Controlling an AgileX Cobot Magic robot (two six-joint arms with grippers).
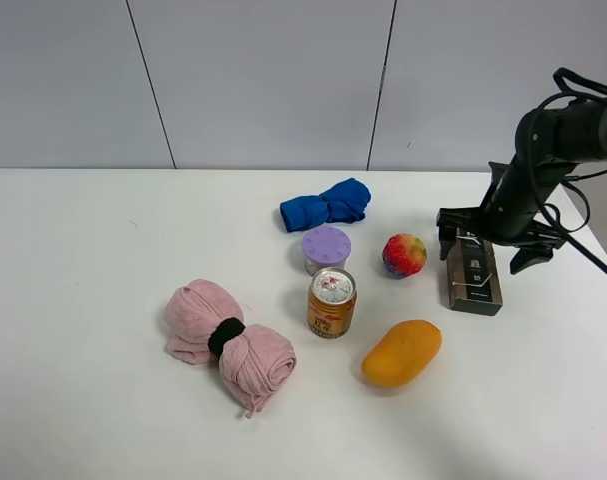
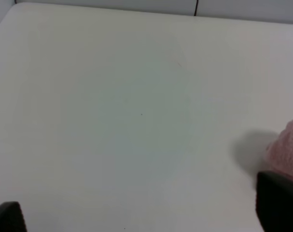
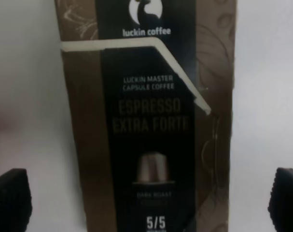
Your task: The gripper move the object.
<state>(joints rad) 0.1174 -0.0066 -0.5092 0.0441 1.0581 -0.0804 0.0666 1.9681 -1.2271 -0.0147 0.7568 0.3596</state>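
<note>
As you look across the white table (image 1: 73, 260) from the near edge, you meet the pink rolled towel (image 1: 228, 342) first, cinched with a black band, and off to its right the mango (image 1: 401, 352) lying on its side. Just behind them stands the orange-gold can (image 1: 331, 302), upright, near the mango but clear of it.

Now to your right gripper (image 1: 488, 253): it hangs over the far end of the dark-brown box (image 1: 473, 275), which lies flat on the table on the right side, beyond the mango. In the right wrist view the box (image 3: 148, 121) fills the middle, coffee print facing up, and the two dark fingers (image 3: 11, 198) sit wide apart, one on either side of it with white table showing between each and the box. So it's spread, nothing gripped.

Level with the box's far end you have the red-and-yellow ball (image 1: 404, 254), then the purple-lidded cup (image 1: 326, 248) just behind the can, and farthest back the blue cloth (image 1: 325, 205).

Your left gripper (image 2: 141, 215) is out of the high view; its wrist camera shows the fingertips (image 2: 279, 203) far apart over bare table, released, with the towel (image 2: 287, 150) at the edge.
</note>
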